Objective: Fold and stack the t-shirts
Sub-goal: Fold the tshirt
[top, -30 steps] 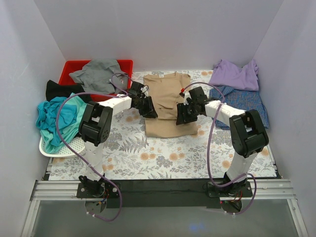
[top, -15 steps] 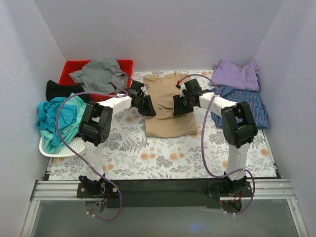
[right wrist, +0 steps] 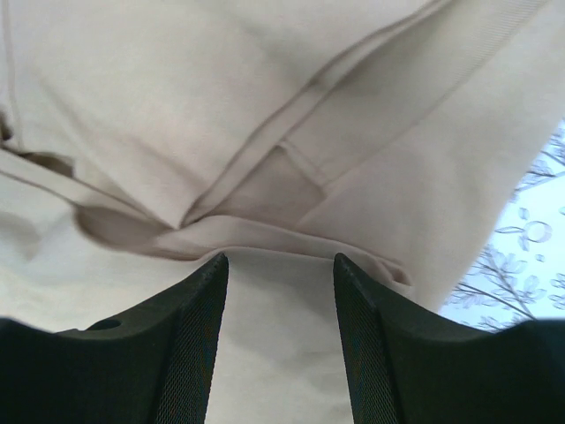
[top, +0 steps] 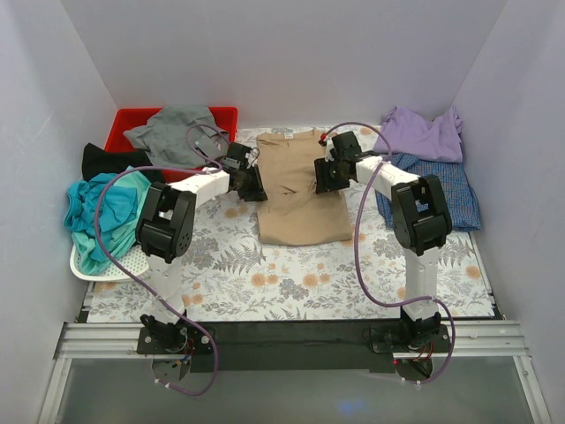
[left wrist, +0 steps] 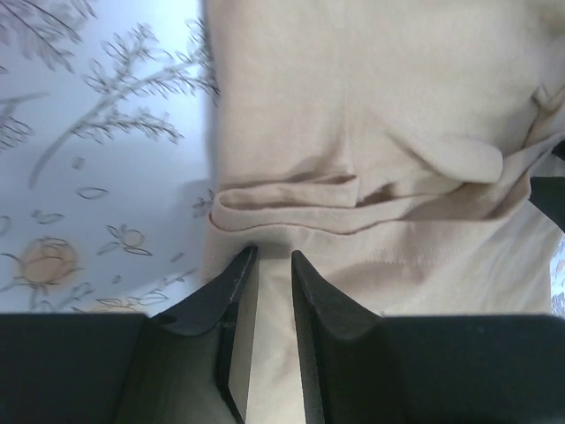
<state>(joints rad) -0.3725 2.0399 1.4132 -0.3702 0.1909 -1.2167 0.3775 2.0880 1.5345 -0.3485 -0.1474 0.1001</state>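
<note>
The tan-beige t-shirt [top: 300, 199] lies flat mid-table, collar at the far end. My left gripper [top: 255, 187] is over its left edge. In the left wrist view the gripper [left wrist: 269, 254] has a narrow gap between its jaws, with flat tan cloth [left wrist: 371, 106] showing through and a bunched fold just ahead of the tips. My right gripper [top: 323, 179] is over the shirt's right edge. In the right wrist view it [right wrist: 278, 258] is about half open above the cloth [right wrist: 177, 88], with a ridge at its tips. A grey shirt [top: 172, 128], black shirt [top: 108, 159], teal shirt [top: 99, 210], lavender shirt [top: 419, 132] and blue-checked shirt [top: 446, 187] lie around.
The red bin [top: 125, 119] stands at the back left under the grey shirt. The white mesh basket [top: 110, 268] holds the teal shirt at the left edge. White walls close in the back and sides. The floral table cover [top: 291, 283] shows in front of the tan shirt.
Both grippers have moved from the shirt's middle toward its far, collar end, staying along its left and right edges. The shirt's outline is about the same.
</note>
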